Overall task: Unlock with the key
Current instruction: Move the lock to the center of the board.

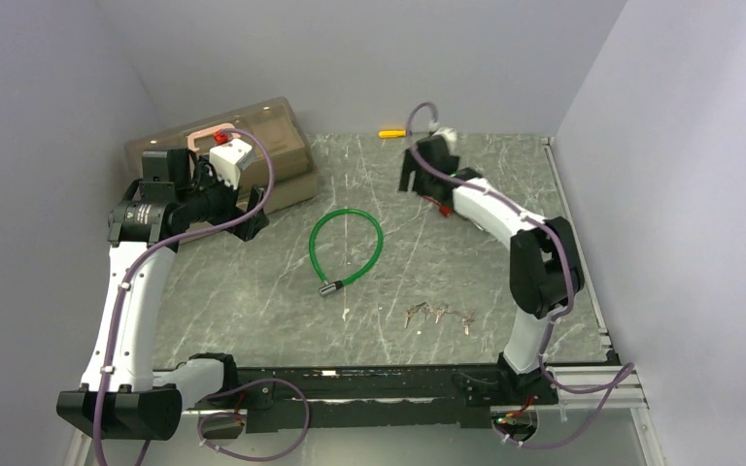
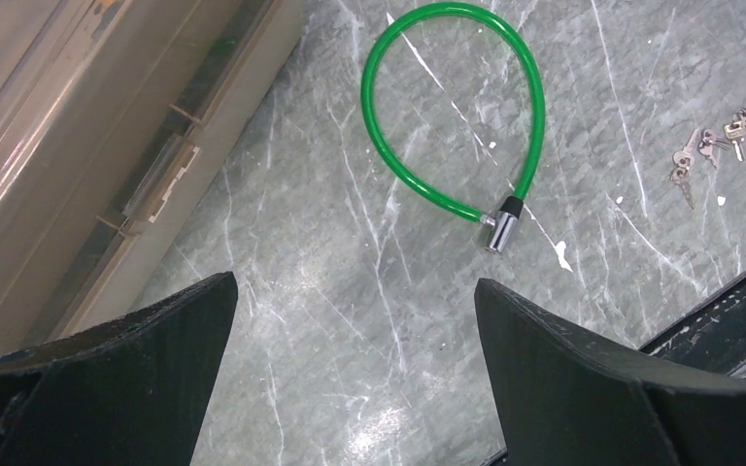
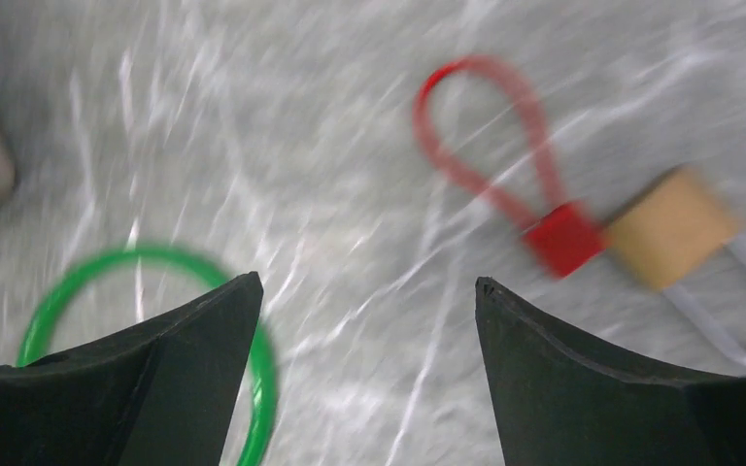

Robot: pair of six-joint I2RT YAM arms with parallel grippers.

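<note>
A green cable lock (image 1: 347,248) lies looped on the marble table, its silver barrel (image 1: 328,286) toward the near side. It also shows in the left wrist view (image 2: 452,116). A bunch of small keys (image 1: 437,314) lies near the front; it also shows in the left wrist view (image 2: 709,150). My left gripper (image 1: 238,209) is open and empty, hovering left of the green lock (image 2: 355,282). My right gripper (image 1: 410,175) is open and empty above the table (image 3: 369,282). The blurred right wrist view shows a red cable lock (image 3: 563,238) and a brass padlock (image 3: 670,228) beside it.
A brown plastic case (image 1: 243,155) stands at the back left, close to my left gripper, and shows in the left wrist view (image 2: 78,146). A yellow-handled item (image 1: 391,133) lies by the back wall. Grey walls enclose the table (image 1: 253,311) on three sides.
</note>
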